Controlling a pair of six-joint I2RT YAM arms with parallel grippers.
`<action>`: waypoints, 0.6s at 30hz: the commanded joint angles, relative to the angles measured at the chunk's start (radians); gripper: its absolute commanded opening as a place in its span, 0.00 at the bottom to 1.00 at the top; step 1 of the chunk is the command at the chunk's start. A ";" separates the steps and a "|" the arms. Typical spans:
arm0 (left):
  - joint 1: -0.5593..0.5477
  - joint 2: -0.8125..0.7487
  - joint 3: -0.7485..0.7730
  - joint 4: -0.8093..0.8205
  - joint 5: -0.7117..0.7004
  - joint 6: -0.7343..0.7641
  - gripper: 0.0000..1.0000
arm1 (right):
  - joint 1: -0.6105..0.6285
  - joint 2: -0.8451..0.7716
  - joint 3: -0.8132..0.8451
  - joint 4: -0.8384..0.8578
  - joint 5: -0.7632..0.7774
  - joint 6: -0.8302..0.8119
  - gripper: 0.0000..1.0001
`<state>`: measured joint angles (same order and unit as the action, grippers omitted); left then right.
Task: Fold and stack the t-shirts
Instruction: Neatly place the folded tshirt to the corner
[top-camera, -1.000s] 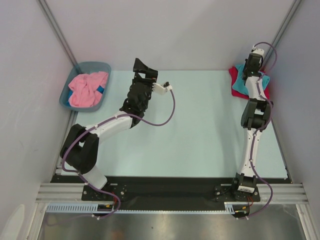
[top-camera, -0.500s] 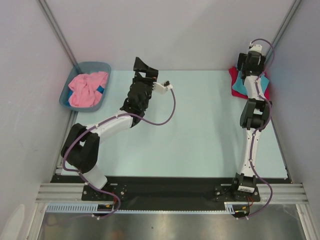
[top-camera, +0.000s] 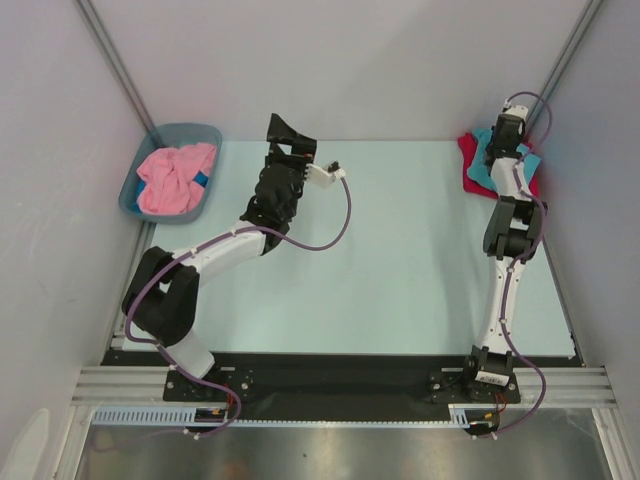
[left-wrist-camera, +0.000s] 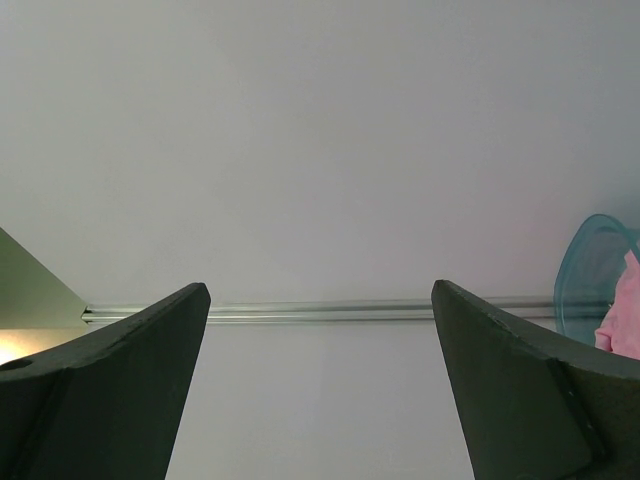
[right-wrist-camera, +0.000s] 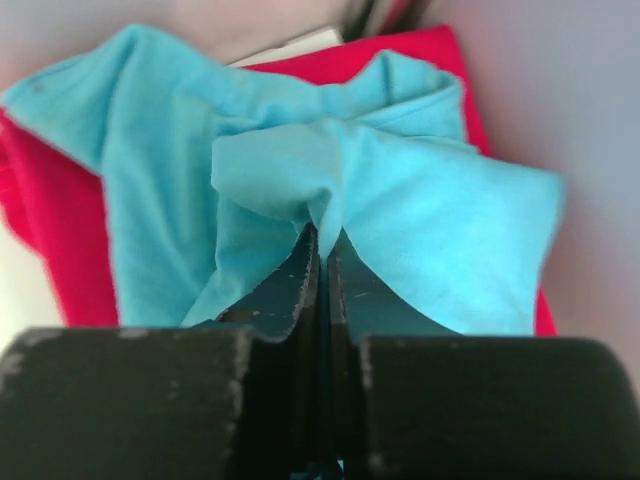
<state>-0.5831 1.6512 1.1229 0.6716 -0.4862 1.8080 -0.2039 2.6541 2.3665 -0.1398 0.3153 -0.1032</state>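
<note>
Your work surface is a pale green table (top-camera: 400, 270) enclosed by plain grey walls (top-camera: 350, 60) at the back and both sides, with an aluminium rail (top-camera: 350, 383) across the near edge where both arms are bolted. At the far left corner a grey-blue tub (top-camera: 186, 129) sits against the side wall and holds the crumpled pink t-shirt (top-camera: 170, 178). At the far right corner the crimson t-shirt (right-wrist-camera: 50, 230) lies flat on the table against the side wall, and the turquoise t-shirt (right-wrist-camera: 450, 230) lies loosely on top of it, rumpled and not square to it. Your right gripper (right-wrist-camera: 322, 245) is over that pile with its jaws pressed together, pinching a puckered fold of the turquoise cloth at their tips. Your left gripper (left-wrist-camera: 320, 290) is raised above the far left-centre of the table, well apart from the tub, aimed at the back wall, jaws spread wide and holding nothing.
</note>
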 joint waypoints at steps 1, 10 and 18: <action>-0.012 -0.013 0.032 0.039 0.005 0.022 1.00 | -0.034 -0.010 0.054 0.014 0.042 0.056 0.02; -0.020 0.013 0.066 0.039 0.001 0.028 1.00 | -0.015 0.020 0.077 0.028 -0.064 0.016 0.03; -0.023 0.024 0.072 0.052 0.003 0.028 1.00 | 0.021 0.018 0.082 0.016 -0.142 -0.010 0.00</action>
<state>-0.5941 1.6711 1.1545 0.6765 -0.4862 1.8172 -0.2047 2.6648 2.3981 -0.1459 0.2249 -0.0937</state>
